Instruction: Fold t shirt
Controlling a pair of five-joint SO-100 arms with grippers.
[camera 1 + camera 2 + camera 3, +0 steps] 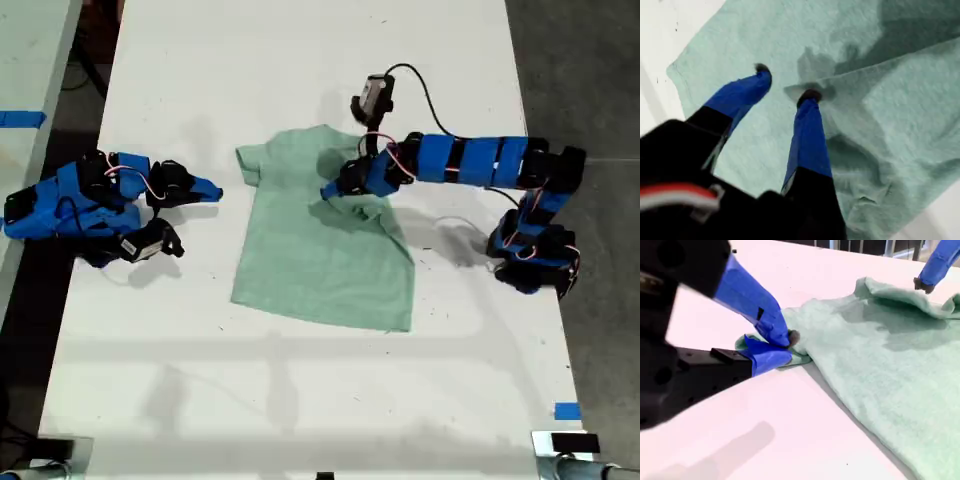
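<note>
A: While hanging over the t shirt [315, 255], my first gripper [786, 82] in what state?

B: Jaws partly open, gripping nothing. One fingertip [810, 95] hovering above the edge of a bunched flap [880, 90], the other over flat cloth.

A: Shirt where?

B: Middle of the white table [300, 400], long axis running top to bottom of the exterior view, hem toward the bottom. Rumpled inward on the exterior view's right side, right under the first gripper.

A: And my second gripper [787, 347]?

B: At the sleeve [250, 162] on the exterior view's left. Jaws fully together; cloth merely behind them, not pinched. Looks just beside the sleeve in the exterior view, maybe not touching.

A: Key relation for the next move?

B: Probably the flap edge, sitting directly below the first fingertips, with open cloth beyond it toward the exterior view's left. First arm nearer the flap, second arm nearer the sleeve.
</note>
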